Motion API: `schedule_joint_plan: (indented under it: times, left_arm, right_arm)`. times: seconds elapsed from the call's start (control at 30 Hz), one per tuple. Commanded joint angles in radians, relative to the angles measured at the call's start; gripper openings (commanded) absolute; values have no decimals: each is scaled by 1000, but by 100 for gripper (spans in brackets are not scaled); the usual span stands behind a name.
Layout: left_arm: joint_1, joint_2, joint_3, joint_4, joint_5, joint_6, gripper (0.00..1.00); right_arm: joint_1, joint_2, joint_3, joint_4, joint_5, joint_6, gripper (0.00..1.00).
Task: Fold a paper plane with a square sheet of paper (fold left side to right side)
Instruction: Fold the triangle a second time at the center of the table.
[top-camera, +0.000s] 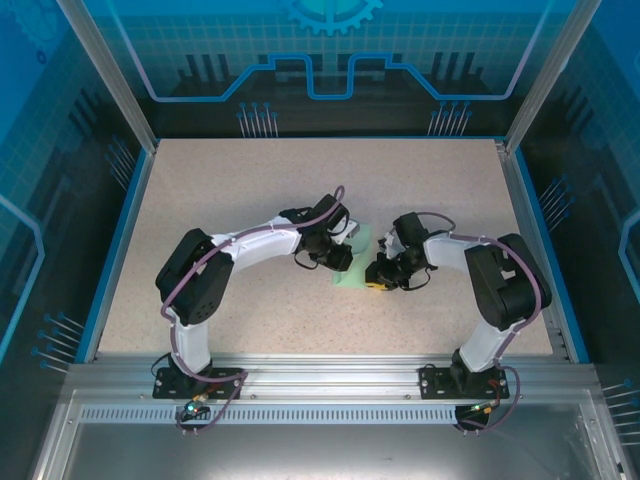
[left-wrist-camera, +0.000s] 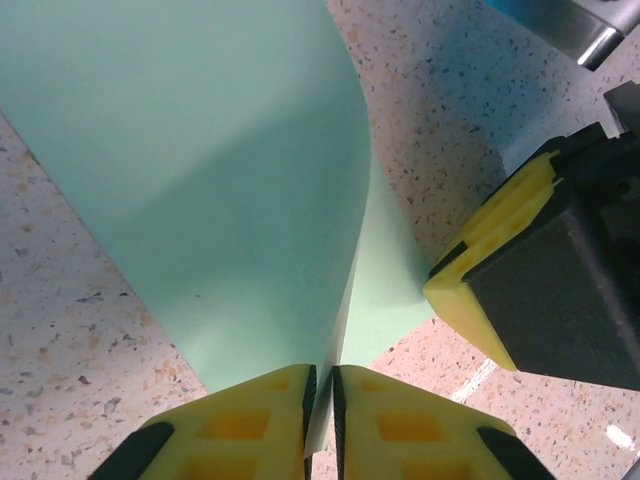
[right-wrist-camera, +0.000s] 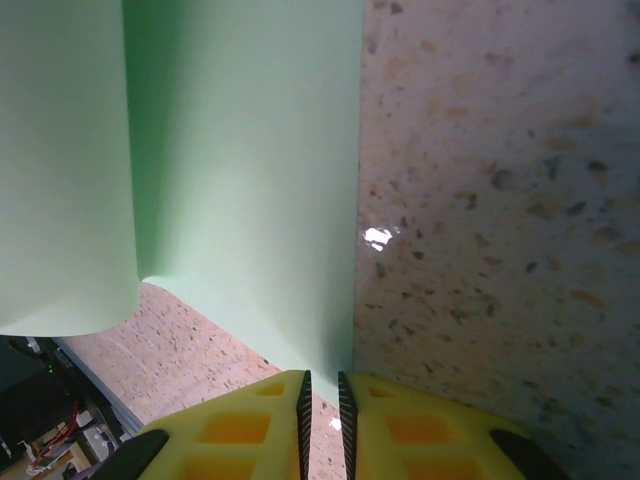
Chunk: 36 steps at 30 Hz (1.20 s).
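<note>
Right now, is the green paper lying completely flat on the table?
No, the left wrist view shows the square sheet of paper bowing up off the table, over a lower layer.

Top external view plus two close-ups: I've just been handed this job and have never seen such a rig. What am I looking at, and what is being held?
The top view looks down from above and behind two robot arms bolted at the near edge of a speckled table; the left arm is on the left. Each arm ends in a gripper with two yellow-padded fingers. The other two pictures come from cameras on the wrists, looking along those fingers. Between the arms lies a square sheet of paper, pale mint green. The left gripper is shut on one edge, with part of the sheet curving up off the table. The right gripper looks shut on another edge. The yellow and black block at the right of the left wrist view is the right gripper.
</note>
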Motion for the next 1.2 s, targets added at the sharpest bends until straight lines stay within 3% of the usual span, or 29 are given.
schedule_joint_plan:
  times: [0.0, 0.53, 1.17]
  left_arm:
    - [14, 28, 39, -41, -6, 29, 17]
    - [28, 95, 87, -80, -80, 58, 18]
    - [48, 154, 122, -62, -75, 56, 19]
  right_arm:
    - [20, 29, 19, -62, 56, -7, 19]
    - [31, 63, 31, -99, 77, -26, 19]
    - [39, 71, 34, -107, 72, -33, 19]
